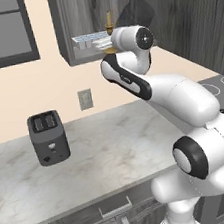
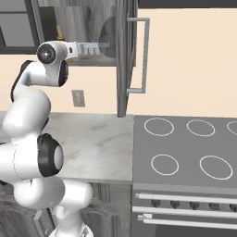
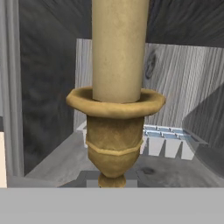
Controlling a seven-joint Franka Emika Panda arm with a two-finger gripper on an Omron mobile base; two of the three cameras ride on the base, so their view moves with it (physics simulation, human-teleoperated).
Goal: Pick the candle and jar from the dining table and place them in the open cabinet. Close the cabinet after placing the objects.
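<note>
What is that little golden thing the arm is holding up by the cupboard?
Look at the open dark grey wall cabinet above the marble counter. At its mouth the gripper holds the candle, slim and brass-coloured, unlike the clear ridged tray beside it.

The candle (image 3: 117,100) stands upright at the mouth of the open cabinet (image 1: 73,18), above its inner shelf (image 3: 65,157). Behind it a tray (image 3: 168,139) lies on that shelf (toward the back wall). Below the cabinet runs the worktop (image 1: 103,145), with a toaster (image 1: 48,138) on its left part and a stove (image 2: 190,152) adjoining its right end.
</note>
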